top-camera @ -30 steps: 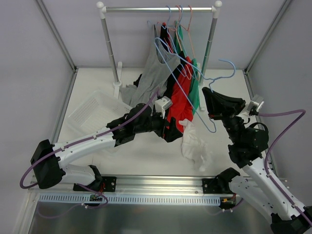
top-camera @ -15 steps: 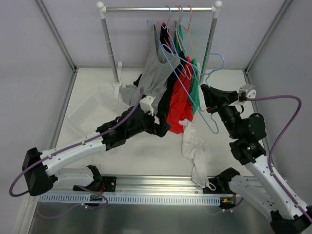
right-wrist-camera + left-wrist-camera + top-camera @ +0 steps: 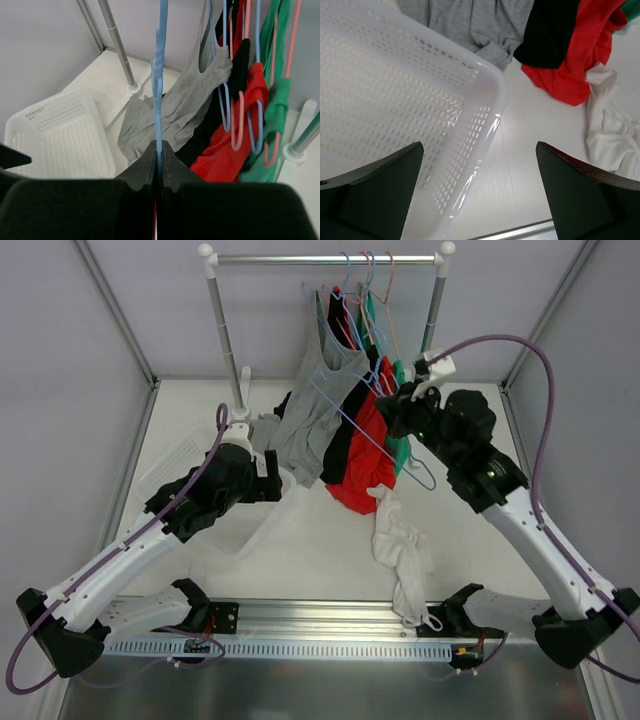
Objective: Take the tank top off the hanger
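A thin-strapped white tank top lies crumpled on the table at five o'clock, already free of the thin light blue wire hanger. The right end effector pinches that bare hanger tightly at one o'clock, while the left end effector gapes wide and empty over a white perforated plastic basket at nine o'clock. Removal looks done; the next move probably calls for parking the hanger without snagging the hanging garments.
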Motion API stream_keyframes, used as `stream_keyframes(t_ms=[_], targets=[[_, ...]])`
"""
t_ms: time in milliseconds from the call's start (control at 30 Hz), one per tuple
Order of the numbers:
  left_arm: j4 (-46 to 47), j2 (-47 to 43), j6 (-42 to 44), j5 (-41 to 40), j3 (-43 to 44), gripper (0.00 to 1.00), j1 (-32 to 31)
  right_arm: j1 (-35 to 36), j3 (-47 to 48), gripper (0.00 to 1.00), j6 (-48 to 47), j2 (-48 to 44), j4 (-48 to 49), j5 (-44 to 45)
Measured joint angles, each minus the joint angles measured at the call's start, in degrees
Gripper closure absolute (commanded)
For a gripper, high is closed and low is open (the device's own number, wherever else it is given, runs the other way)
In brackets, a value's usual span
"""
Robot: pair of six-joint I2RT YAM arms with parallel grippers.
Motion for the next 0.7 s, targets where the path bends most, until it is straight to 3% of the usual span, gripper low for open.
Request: stream_keyframes(t_ms=[267, 500, 700], targets=[[-14.0, -5.4, 3.1, 0.0, 6.8, 0.01, 0.1, 1.9, 21.8, 1.00, -4.2, 21.0, -4.9, 3.4], [-16.4, -16.0, 5.0, -3.6, -2.0, 0.01, 0.1, 1.7, 40.2, 1.00, -7.6, 35.2, -7.8, 4.2], [-17.5, -16.2, 5.2, -4.5, -5.2, 0.01, 0.1, -0.1, 54.9, 1.00, -8.6, 45.8, -9.0, 3.2]])
